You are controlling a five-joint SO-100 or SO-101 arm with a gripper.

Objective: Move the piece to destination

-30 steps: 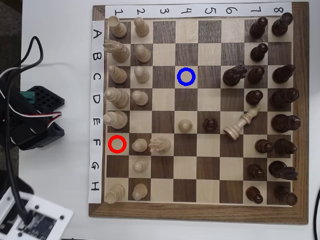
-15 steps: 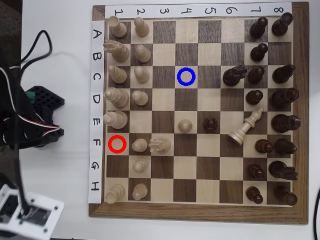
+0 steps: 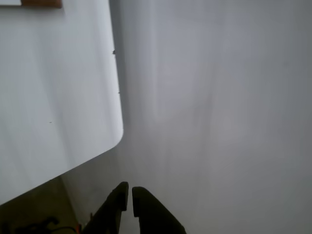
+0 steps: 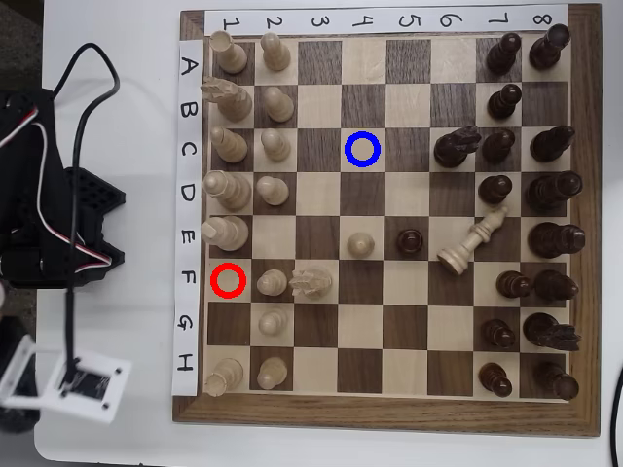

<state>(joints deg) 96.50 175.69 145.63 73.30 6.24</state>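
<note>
From my wrist camera my black two-finger gripper (image 3: 131, 195) is cut off by the bottom edge; only the finger ends show, nearly closed with a thin slit between. A brown wooden strip (image 3: 42, 3) is clipped by the top edge; it is a corner of the board. The rest of the board is out of this view. Overhead, my black arm body (image 4: 39, 185) is cut by the left edge; my gripper cannot be made out there.

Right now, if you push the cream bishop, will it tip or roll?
Likely rolls: the bishop lies on its side, long and slim with a small round base. It looks wooden, so likely stiff and light. Its smooth taper might slip from a pinch.
</note>
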